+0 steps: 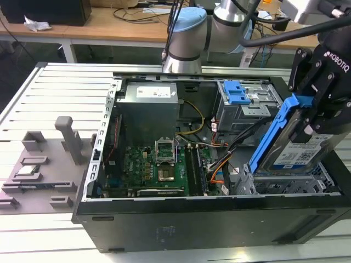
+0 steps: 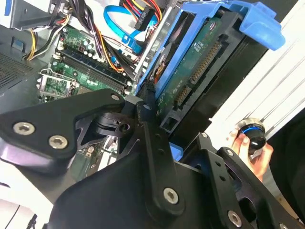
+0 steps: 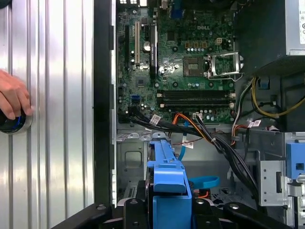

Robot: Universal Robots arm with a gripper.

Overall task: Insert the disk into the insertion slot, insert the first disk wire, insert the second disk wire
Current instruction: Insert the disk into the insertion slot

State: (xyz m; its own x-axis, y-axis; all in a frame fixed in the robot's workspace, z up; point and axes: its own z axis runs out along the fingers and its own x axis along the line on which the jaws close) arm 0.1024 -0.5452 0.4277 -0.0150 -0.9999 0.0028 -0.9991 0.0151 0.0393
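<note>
**Fig.** Open computer case lying on a ribbed metal tabletop. At the case's near corner, towards the exterior view's right, the pincer is clamped on the disk. It holds the disk steeply tilted, lower end at the mouth of the insertion slot; contact cannot be told. The disk is not seated, so I judge the first step under way. Neither wire looks plugged: loose cables lie beside the motherboard. Farther in stands a taller cage. In the first wrist view, a person's hand rests on a round knob on the tabletop. Beyond, a wooden desk.
</note>
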